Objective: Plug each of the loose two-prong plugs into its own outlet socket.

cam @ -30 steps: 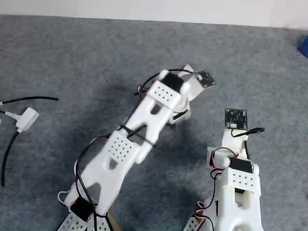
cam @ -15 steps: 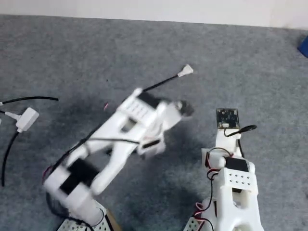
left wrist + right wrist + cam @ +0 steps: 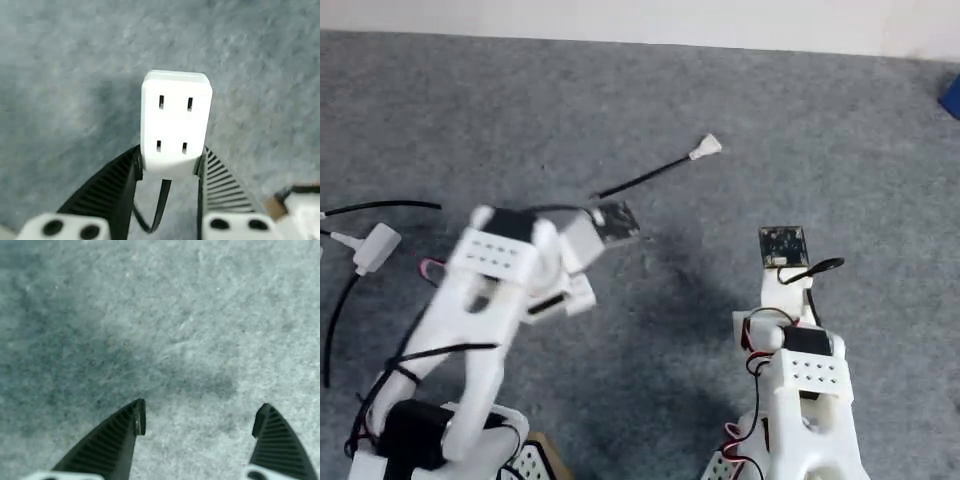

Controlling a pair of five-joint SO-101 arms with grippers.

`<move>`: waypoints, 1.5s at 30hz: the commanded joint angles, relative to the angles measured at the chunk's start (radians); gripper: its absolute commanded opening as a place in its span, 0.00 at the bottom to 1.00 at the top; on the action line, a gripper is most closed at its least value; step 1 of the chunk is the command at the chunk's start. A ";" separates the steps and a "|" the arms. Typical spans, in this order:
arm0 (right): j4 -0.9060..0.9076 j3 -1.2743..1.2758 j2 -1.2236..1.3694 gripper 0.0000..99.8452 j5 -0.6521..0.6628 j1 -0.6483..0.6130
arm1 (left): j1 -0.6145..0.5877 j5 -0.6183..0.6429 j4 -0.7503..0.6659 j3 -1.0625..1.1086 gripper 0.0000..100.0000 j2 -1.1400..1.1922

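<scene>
the left gripper [image 3: 170,152] is clamped on the lower end of a white outlet block [image 3: 175,117], one black finger on each side. the block stands upright between the fingers with its face toward the wrist camera, showing two pairs of slots, one pair above the other, both unfilled. a black cord [image 3: 159,207] leaves its underside and runs down between the fingers. grey carpet [image 3: 60,75] lies beneath it.

the right gripper [image 3: 201,415] hangs over bare carpet with its fingers wide apart and nothing between them.

in the high view the left arm [image 3: 480,300] leans across the left half of the table, its wrist near the middle. beyond that wrist, a small white plug [image 3: 705,148] lies loose on the carpet at the end of a thin black cable [image 3: 640,180], apart from both arms. a white outlet block with a plug [image 3: 375,247] in it lies near the left edge among black cords. the right arm [image 3: 802,375] stands upright on the right side, well apart from both plugs.
</scene>
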 commanded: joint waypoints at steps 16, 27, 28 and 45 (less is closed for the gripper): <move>0.004 -0.007 -0.010 0.34 0.012 -0.008 | -0.174 -0.173 0.305 -0.509 0.00 0.410; 0.004 -0.007 -0.010 0.34 0.012 -0.008 | 0.305 0.068 0.192 -0.366 0.00 0.449; 0.004 -0.007 -0.010 0.34 0.012 -0.008 | 0.317 0.092 0.141 -0.351 0.00 0.450; 0.004 -0.005 -0.010 0.34 0.043 -0.008 | 0.085 -0.055 -0.216 -0.008 0.00 0.456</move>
